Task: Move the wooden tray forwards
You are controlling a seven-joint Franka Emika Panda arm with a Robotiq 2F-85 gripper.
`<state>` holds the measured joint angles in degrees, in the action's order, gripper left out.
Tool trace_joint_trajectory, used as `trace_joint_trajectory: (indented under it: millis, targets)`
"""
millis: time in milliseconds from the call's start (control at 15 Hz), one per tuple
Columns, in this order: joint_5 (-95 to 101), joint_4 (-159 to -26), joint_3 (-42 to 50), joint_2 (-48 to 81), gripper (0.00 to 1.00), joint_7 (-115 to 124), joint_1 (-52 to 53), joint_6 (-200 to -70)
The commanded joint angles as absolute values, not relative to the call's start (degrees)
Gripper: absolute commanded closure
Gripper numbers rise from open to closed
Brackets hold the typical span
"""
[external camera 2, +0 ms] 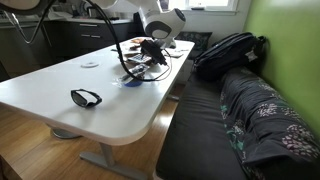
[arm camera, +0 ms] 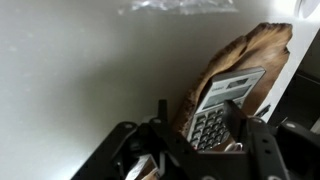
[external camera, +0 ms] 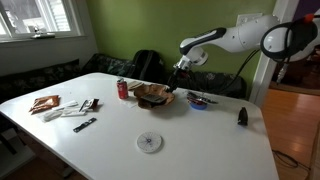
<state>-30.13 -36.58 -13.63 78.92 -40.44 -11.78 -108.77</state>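
Gripper (arm camera: 197, 112) straddles wooden tray (arm camera: 255, 50) rim, clamped or not unclear; calculator (arm camera: 225, 98) between fingers shows best at wrist, soda can (external camera: 123, 89) only in an exterior view.

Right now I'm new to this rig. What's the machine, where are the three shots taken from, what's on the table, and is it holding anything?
The machine is a single white robot arm ending in a two-fingered tool. Two pictures come from cameras standing in the room, on different sides of the white table. The third comes from a camera on the wrist, looking past the tool.

On the table are a wooden tray, a red can, a blue bowl, a white coaster and sunglasses. The wrist view shows a calculator that appears to lie in the tray.

The tool is at the tray, but I cannot tell whether it grips it.
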Motion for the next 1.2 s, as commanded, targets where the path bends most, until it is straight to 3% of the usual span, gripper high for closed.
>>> trace_joint_trajectory:
  millis: [0,200,333,600,800,933,1000,1133]
  targets:
    - [-30.03,-32.21,-13.46,81.90,0.72,-37.72,-10.77,-109.59]
    - [-30.00,-31.71,-13.45,82.52,0.91,-36.75,-10.56,-109.67]
    - [-29.97,-31.30,-13.45,83.01,0.92,-36.06,-10.41,-109.52]
    - [-29.93,-30.92,-13.58,83.31,0.75,-34.97,-10.06,-109.21]
    - [-29.92,-30.74,-13.67,83.57,0.42,-35.03,-9.75,-108.86]
    - [-29.96,-30.45,-13.73,83.86,0.36,-35.10,-9.51,-108.69]
    - [-29.99,-30.34,-13.76,83.99,0.60,-35.17,-9.38,-108.73]
    - [-30.04,-30.09,-13.81,84.15,0.65,-35.35,-9.22,-108.76]
